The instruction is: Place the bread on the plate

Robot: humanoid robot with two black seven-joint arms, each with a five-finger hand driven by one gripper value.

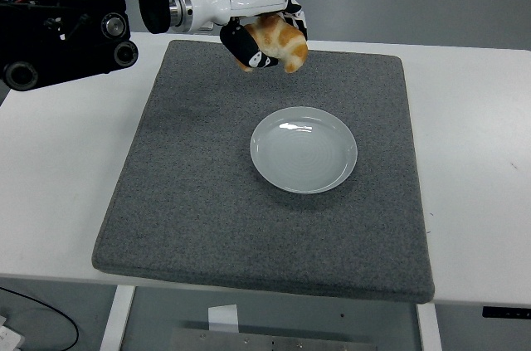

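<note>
Head view shows the bread [282,41], a golden-brown piece with paler patches, held up in the air above the far part of the grey mat [207,193]. It is well clear of the mat's top and hangs beyond the plate [304,149], a little to the plate's left, not over the dish itself. The left hand [267,42] has its fingers curled around the bread: dark fingers [246,46] with white markings wrap under and along its left side, while another dark finger part shows over the top right of it. The bread's rounded lower right end sticks out past the fingers and is bare to the camera.

Behind the hand, a white, smooth wrist shell runs back to the left, level with the far edge of the surface [58,160], and joins a metal ring and then the black body of the left arm [75,27]. That arm comes in from the upper left and reaches nearly sideways over the mat's far left corner.

The plate is pale, round and shallow, lying flat on the mat right of the mat's centre, with nothing on it. The mat lies square on the white surface. No right arm is in sight.
</note>
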